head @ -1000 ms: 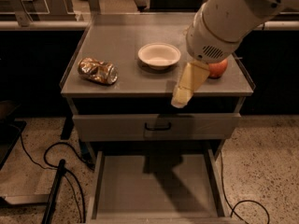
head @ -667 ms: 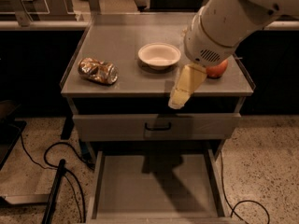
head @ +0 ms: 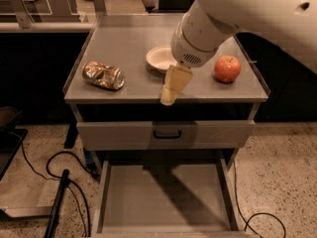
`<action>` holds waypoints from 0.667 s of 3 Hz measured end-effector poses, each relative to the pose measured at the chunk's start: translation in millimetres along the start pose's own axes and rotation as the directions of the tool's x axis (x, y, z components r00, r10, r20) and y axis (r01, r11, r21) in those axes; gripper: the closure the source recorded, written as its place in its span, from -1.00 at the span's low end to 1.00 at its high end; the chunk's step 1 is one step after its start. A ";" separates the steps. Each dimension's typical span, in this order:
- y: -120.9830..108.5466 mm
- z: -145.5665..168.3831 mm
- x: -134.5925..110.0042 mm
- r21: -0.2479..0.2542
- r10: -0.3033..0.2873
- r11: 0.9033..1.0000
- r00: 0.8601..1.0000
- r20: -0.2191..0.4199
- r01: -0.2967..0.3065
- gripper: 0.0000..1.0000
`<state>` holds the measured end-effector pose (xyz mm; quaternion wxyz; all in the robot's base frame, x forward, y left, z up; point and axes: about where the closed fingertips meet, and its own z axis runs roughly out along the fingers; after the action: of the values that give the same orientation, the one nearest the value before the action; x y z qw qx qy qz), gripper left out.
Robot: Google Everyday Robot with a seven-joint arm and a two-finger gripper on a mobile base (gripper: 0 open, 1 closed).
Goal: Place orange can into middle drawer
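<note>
The orange can [head: 103, 76], crushed and shiny, lies on its side at the front left of the grey cabinet top [head: 129, 38]. My gripper [head: 170, 89] hangs at the end of the big white arm over the front edge of the top, right of the can and apart from it. It holds nothing that I can see. Below, the middle drawer [head: 163, 192] is pulled out, a shallow tray with nothing in it.
A white bowl [head: 161, 58] sits just behind the gripper, and a red apple [head: 227, 68] stands on the right of the top. A closed drawer front with a black handle [head: 167, 134] is above the open tray. Cables [head: 59, 167] trail on the floor at left.
The gripper has shifted left along the front edge, toward the can, uncovering the apple. The can, bowl and drawer have not moved.
</note>
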<state>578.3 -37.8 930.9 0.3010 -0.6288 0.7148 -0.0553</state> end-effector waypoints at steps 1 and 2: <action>3.6 -2.0 -4.7 0.014 -0.021 1.000 1.000 0.010 0.020 -1.00; 3.9 18.5 -29.9 0.048 -0.046 0.998 0.998 0.040 0.044 -1.00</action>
<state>585.0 -3.5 924.8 0.3291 -0.6384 0.6926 -0.0662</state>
